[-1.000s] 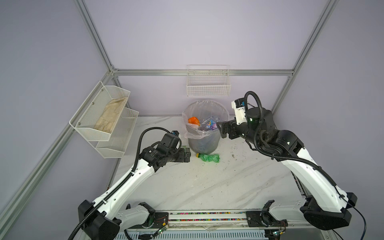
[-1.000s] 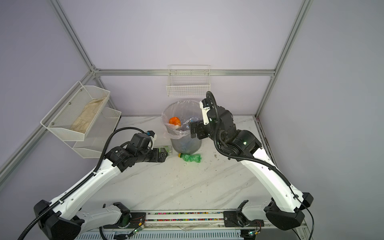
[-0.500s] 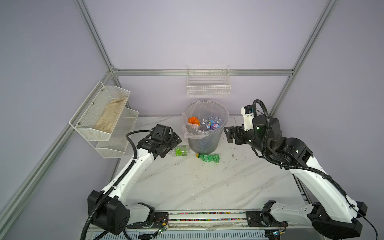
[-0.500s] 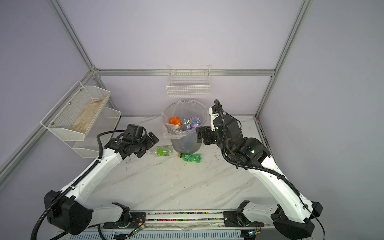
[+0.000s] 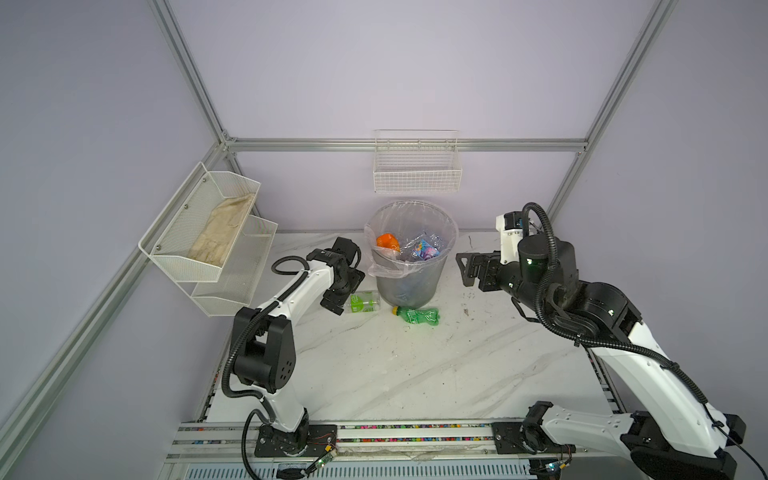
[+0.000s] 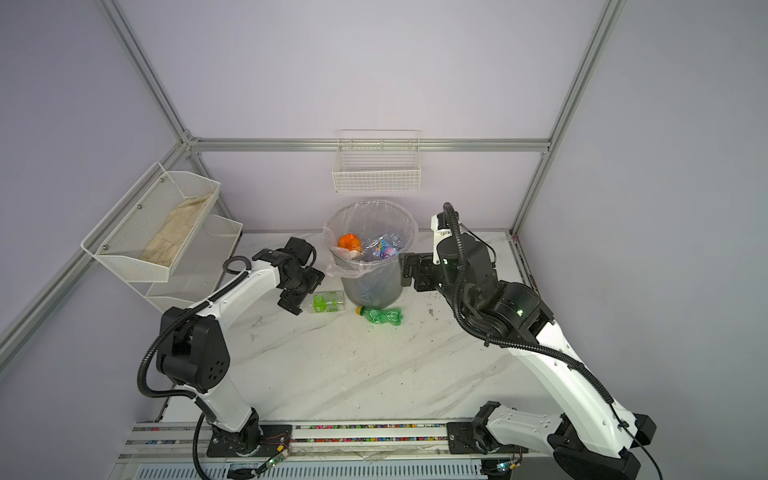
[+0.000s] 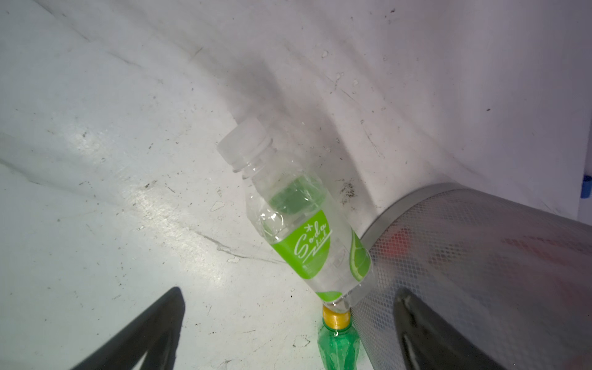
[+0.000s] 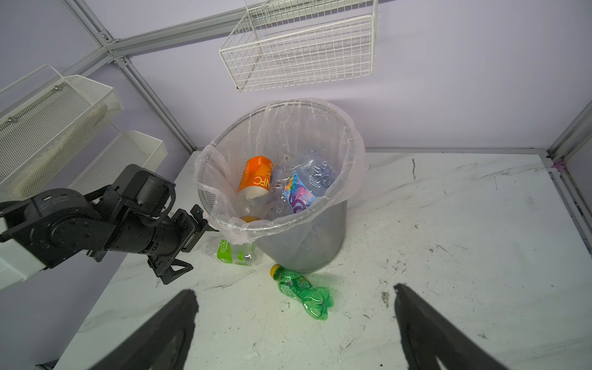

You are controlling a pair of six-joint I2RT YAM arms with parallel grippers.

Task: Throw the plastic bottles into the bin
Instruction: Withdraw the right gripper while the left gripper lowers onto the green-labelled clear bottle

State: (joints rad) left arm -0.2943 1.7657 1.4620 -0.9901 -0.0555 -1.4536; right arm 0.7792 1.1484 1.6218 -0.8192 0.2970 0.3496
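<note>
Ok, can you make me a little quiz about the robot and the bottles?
1. True or false: the all-green bottle lies inside the bin.
2. The left gripper is: A) open, near the green-label bottle; B) shut on it; C) inside the bin.
3. How many bottles lie on the table outside the bin?
Key: 1 false, it lies on the table beside the bin; 2 A; 3 two.

Green-label bottle [image 5: 363, 301] and green bottle [image 5: 415, 316] lie beside upright bin [image 5: 409, 286].
</note>
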